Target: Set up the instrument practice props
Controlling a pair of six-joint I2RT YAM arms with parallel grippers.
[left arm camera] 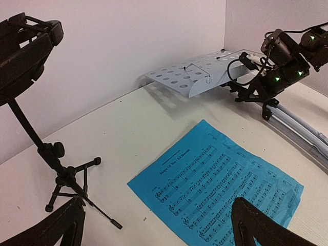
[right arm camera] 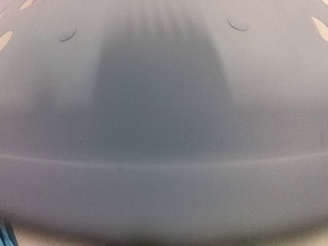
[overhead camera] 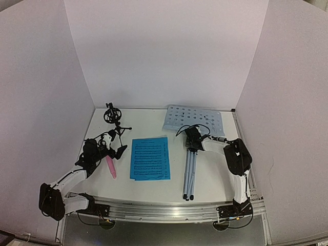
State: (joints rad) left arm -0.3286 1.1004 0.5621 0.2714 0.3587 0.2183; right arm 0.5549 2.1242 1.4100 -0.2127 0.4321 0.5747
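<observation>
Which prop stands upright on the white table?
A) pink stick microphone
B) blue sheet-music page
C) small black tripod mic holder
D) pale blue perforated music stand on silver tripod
C: the small black tripod mic holder stands on its own legs; the pale blue music stand, pink microphone and blue page all lie on the table.

Backdrop here is basically a three-sided booth of plain white boards: a far panel (overhead camera: 164, 51), a left panel (overhead camera: 41, 102) angled in, and a right panel (overhead camera: 292, 102) doing the same. Inside sits a matte white tabletop (overhead camera: 148, 120) with soft shadows on it. A silver aluminium rail (overhead camera: 164, 211) runs along its near edge, and there's a darker grey floor strip (overhead camera: 154, 233) below that. There's a tiny dark bit (overhead camera: 233, 109) at the far right corner, too small to make out.
</observation>
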